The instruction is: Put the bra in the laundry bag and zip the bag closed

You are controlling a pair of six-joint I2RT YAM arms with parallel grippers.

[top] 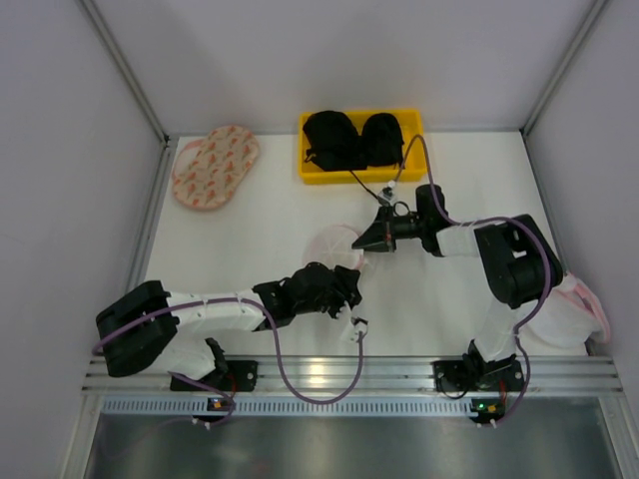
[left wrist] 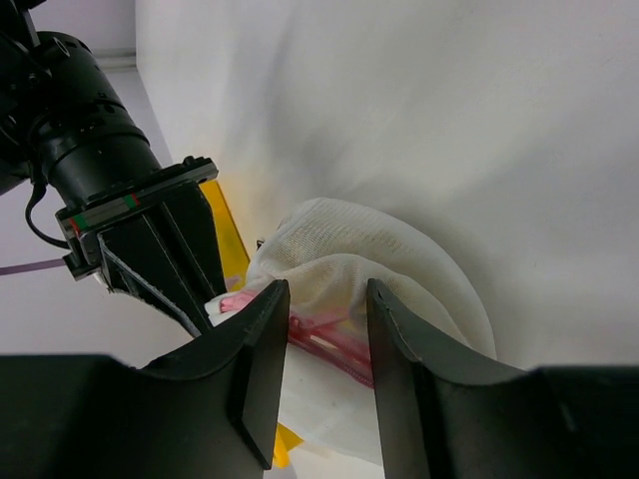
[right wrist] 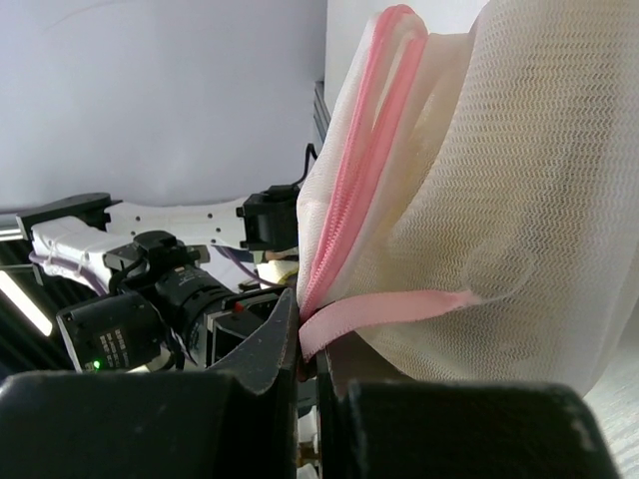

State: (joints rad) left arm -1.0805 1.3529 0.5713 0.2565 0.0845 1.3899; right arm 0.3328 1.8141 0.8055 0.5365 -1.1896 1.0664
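At mid-bench, a shade toward the far edge: the laundry bag (top: pixel 331 245), white mesh with a pink zip rim, bunched up and standing on edge rather than lying flat on the bench (top: pixel 449 190).

Pinched on its right-hand side by the right gripper (right wrist: pixel 308 347). Fingers squeezed together on a strip of the pink zip tape, no gap left between them, with mesh bulging above and beside the grip (zip rim running up as a doubled pink line in the wrist view).

Reaching in from the near-left side: the left gripper (left wrist: pixel 319 324). Fingers parted by a clear gap, clamped on nothing. Pink zip showing in that gap, just past the tips (touching either finger or not: cannot tell). Tips of the two grippers close together at the bag, one on each side of the rim.

Place of the bra: cannot tell. Only a yellow sliver (left wrist: pixel 228 225) beside the bag in the left wrist view, plus another scrap of yellow under the mesh, too little to name as fabric or plastic.

Against the far edge, near its middle: a yellow tray (top: pixel 308 172) holding black bras (top: pixel 349 140). Toward the far-left corner: an oval pinkish bag (top: pixel 215 168) with orange-red marks, flat, well apart from everything else. At the near-right corner, behind the right arm: a white-and-pink bundle (top: pixel 574 311), partly hidden.
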